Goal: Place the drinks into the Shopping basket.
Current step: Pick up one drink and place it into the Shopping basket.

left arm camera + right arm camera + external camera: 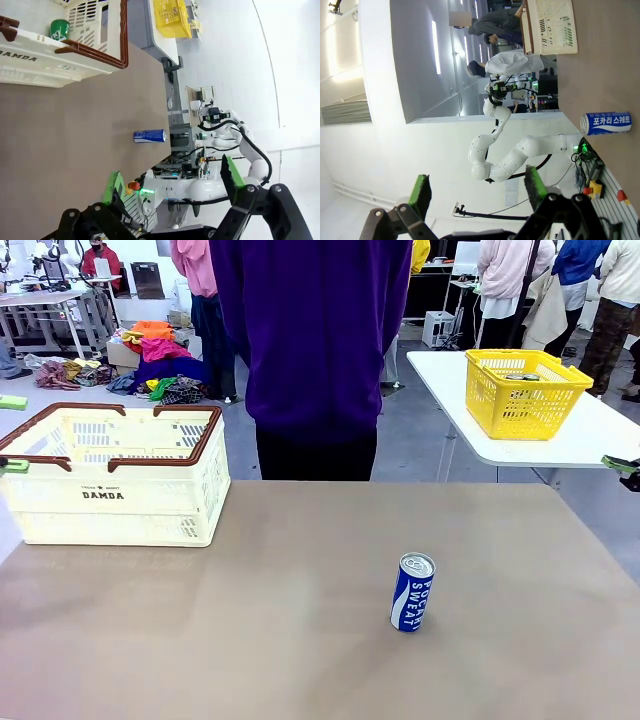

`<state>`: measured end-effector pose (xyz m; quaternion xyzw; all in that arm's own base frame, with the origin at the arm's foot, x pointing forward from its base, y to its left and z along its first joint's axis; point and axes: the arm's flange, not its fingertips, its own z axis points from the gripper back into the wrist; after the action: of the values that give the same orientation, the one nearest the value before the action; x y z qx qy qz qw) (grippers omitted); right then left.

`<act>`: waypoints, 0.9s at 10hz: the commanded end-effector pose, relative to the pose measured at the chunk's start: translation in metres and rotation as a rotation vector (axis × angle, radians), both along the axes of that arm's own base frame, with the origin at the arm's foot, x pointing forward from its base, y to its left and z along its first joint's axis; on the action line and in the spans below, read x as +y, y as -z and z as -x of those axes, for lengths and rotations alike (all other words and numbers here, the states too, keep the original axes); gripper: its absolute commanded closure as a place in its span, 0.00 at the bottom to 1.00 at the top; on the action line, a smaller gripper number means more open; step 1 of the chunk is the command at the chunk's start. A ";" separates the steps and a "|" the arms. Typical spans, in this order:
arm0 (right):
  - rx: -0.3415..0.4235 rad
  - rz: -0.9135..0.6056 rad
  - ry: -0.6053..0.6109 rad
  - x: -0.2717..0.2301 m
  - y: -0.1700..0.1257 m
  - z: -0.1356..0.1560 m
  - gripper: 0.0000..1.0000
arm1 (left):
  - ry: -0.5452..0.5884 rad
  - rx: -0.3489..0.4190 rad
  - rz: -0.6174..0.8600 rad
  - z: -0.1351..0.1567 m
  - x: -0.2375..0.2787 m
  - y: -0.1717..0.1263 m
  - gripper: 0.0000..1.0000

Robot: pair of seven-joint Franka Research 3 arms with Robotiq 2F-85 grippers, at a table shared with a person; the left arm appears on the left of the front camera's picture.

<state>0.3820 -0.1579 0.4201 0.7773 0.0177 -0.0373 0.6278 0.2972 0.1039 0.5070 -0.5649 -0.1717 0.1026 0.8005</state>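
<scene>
A plain tan bench (250, 630) carries two things, well apart. The cream Shopping basket (110, 502) with its brown rim sits at the far left corner. A blue Pocari Sweat can (412, 592) stands upright right of centre.

yellow basket (522, 408) on white table (600, 436) | person in purple top (310, 330) | clothes pile (160, 365)

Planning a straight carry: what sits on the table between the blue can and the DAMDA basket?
Nothing. In the front view, the tabletop between the blue can and the Shopping basket is bare.
</scene>
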 end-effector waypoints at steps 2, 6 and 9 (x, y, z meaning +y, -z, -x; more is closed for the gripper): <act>0.015 -0.013 0.005 -0.003 -0.005 0.000 0.00 | 0.005 0.017 0.001 0.001 0.000 0.000 0.00; 0.015 -0.013 0.005 -0.003 -0.005 0.000 0.00 | 0.005 0.017 0.001 0.001 0.000 0.000 0.00; 0.015 -0.013 0.005 -0.003 -0.005 0.000 0.00 | 0.005 0.017 0.001 0.001 0.000 0.000 0.00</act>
<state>0.3820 -0.1579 0.4201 0.7773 0.0177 -0.0373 0.6278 0.2979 0.1041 0.5052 -0.5639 -0.1689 0.1049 0.8016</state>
